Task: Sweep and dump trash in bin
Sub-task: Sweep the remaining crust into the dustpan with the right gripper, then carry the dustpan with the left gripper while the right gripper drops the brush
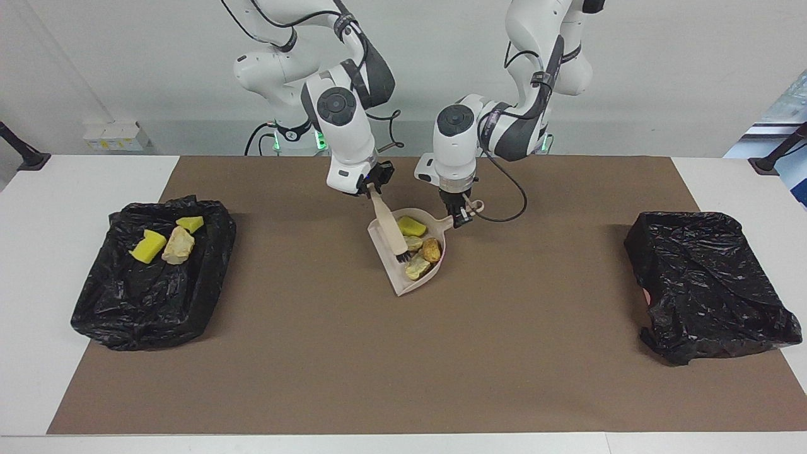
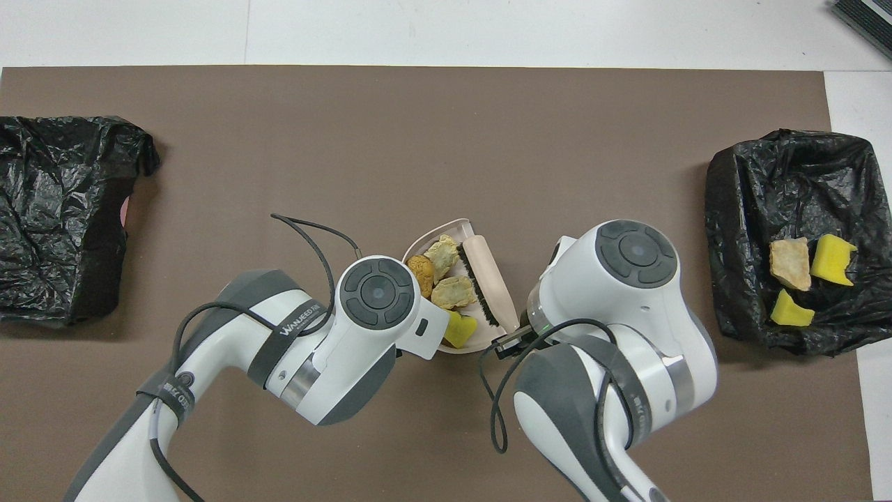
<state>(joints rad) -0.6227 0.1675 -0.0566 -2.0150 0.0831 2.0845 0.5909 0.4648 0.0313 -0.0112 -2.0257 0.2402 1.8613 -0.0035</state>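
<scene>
The left end effector [image 1: 463, 213] is clamping the beige plastic dustpan [image 1: 405, 285] by its handle; the right end effector [image 1: 372, 186] is gripping the beige hand brush [image 1: 391, 231], bristles among four trash scraps [image 1: 423, 248] in the pan (three others are lying in the black-lined bin [image 1: 189, 302] toward the right arm's end of the desk).

Bright, even overhead light, soft shadows (both views sharp).

Table [image 1: 38, 265]: white top, mostly covered by a brown mat [image 1: 403, 353].
Wall box [image 1: 115, 135]: small and white, at the wall past the table's edge, toward the right arm's end.
Black posts [image 1: 22, 151]: one at each table end.
</scene>
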